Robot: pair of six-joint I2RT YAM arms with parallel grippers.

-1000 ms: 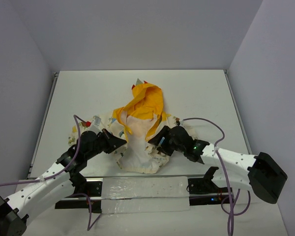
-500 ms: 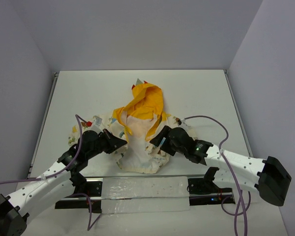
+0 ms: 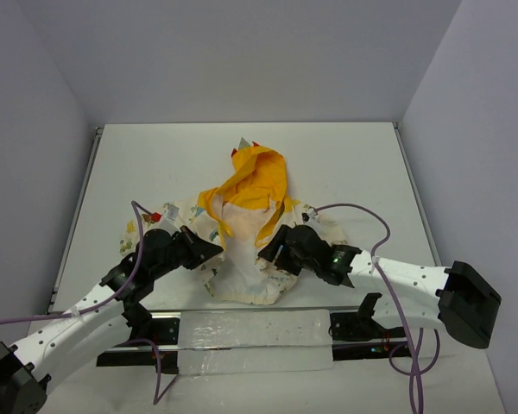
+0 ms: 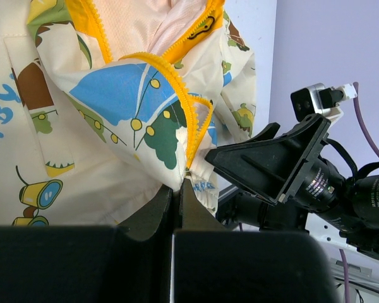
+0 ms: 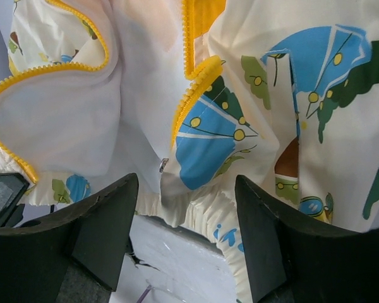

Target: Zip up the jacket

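The jacket [image 3: 242, 250] lies open near the front of the white table, cream with cartoon prints, its yellow hood [image 3: 252, 177] toward the back. My left gripper [image 3: 214, 251] is shut on the jacket's bottom corner beside the yellow zipper teeth [image 4: 177, 82]; the pinch shows in the left wrist view [image 4: 177, 183]. My right gripper [image 3: 268, 247] is open, its jaws wide apart over the other front panel's bottom corner [image 5: 177, 189], not touching it. A small metal zipper end [image 5: 163, 165] shows there. The right gripper's body also shows in the left wrist view [image 4: 271, 164].
A clear plastic strip [image 3: 255, 332] lies along the table's near edge [image 3: 242, 310] between the arm bases. Grey walls close in the table at the back and both sides. Purple cables [image 3: 363, 216] loop off each arm.
My right gripper has edged left toward the jacket's middle hem. My left gripper holds the same spot, still shut on the jacket.
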